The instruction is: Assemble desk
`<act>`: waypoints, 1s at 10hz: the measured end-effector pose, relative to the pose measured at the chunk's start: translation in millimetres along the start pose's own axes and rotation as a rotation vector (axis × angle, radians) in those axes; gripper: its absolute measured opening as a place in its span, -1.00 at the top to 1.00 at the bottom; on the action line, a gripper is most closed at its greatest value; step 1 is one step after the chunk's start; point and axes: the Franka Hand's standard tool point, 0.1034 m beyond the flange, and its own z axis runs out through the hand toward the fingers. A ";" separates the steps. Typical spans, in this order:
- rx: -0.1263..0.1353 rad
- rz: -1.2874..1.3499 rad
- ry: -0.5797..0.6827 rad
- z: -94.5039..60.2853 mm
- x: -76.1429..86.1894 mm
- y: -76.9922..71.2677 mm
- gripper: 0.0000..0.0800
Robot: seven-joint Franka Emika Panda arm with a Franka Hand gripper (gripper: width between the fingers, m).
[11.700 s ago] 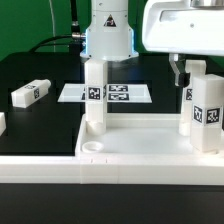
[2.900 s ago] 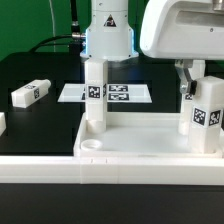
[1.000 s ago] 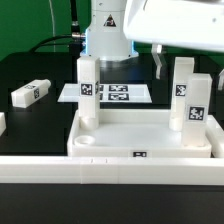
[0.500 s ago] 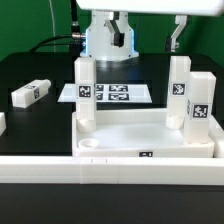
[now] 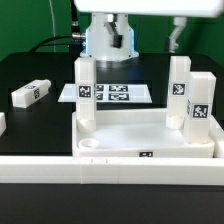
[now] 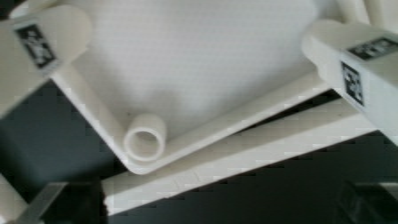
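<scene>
The white desk tabletop (image 5: 140, 128) lies rim-up in the exterior view. Three leg blocks stand in its corners: back left (image 5: 87, 88), back right (image 5: 181, 83) and front right (image 5: 201, 105). The front-left round socket (image 5: 90, 145) holds nothing. A fourth leg block (image 5: 30, 93) lies on the black table at the exterior view's left. My gripper (image 5: 148, 35) hangs open above the tabletop's front edge, touching nothing. In the wrist view the socket (image 6: 146, 140) shows between two leg blocks (image 6: 45, 40) (image 6: 356, 55), and the open gripper (image 6: 210, 205) has nothing between its fingers.
The marker board (image 5: 118, 93) lies flat behind the tabletop. A long white border bar (image 5: 110, 178) runs along the front. The robot base (image 5: 105, 45) stands at the back. A white piece (image 5: 2, 122) shows at the far left edge.
Over the last second my gripper has risen away from the right-hand legs and its jaws have stayed open. The front-right leg that it held earlier stands free in its corner.
</scene>
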 end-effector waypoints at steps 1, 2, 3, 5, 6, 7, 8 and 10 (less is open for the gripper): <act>0.021 -0.018 -0.008 -4.6 -10.3 35.4 -0.62; 0.018 -0.029 -0.013 -4.4 -8.4 72.8 -0.62; 0.012 -0.044 -0.014 -5.2 -1.7 98.9 -0.62; 0.001 -0.036 -0.013 -1.5 0.2 120.0 -0.62; 0.003 -0.045 -0.013 -1.3 -0.5 116.2 -0.62; 0.002 -0.043 -0.013 -1.1 -0.4 117.4 -0.62; 0.002 -0.044 -0.014 -1.0 -0.5 117.2 -0.62; 0.012 -0.053 -0.035 4.0 -13.7 144.5 -0.62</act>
